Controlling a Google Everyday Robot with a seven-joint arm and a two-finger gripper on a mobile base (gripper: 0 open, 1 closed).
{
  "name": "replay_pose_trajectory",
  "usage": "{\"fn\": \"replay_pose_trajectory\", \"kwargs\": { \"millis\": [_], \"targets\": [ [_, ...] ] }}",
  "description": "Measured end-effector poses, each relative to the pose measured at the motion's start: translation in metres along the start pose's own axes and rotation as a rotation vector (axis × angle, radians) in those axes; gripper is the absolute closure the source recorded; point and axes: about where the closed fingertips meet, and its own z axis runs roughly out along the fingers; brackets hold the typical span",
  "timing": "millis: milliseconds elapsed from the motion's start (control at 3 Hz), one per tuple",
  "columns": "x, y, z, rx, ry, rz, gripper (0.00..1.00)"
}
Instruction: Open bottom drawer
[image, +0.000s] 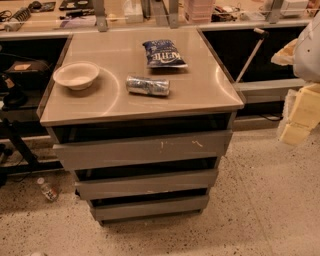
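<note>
The bottom drawer (150, 206) is the narrowest of three grey handleless fronts, lowest on the cabinet, just above the floor. Its plain panel sits set back under the middle drawer (147, 183), with a dark gap above it. Its inside is hidden. The widest top drawer (145, 149) bears white scratches. My gripper (298, 117), cream-coloured, hangs at the right edge of the view, to the right of the cabinet higher than the cabinet top. It is well apart from the drawers and holds nothing that I can see.
On the cabinet top (200, 95) stand a white bowl (76, 75), a crushed can lying on its side (147, 85) and a blue chip bag (164, 53). A small bottle (48, 190) lies on the speckled floor at left. A counter with clutter runs behind.
</note>
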Motion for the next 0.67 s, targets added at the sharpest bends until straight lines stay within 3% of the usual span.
{"fn": "replay_pose_trajectory", "kwargs": {
  "millis": [333, 667],
  "targets": [
    [0.0, 0.0, 0.0, 0.0, 0.0, 0.0, 0.0],
    [-0.003, 0.016, 0.03, -0.03, -0.006, -0.002, 0.0]
  ]
}}
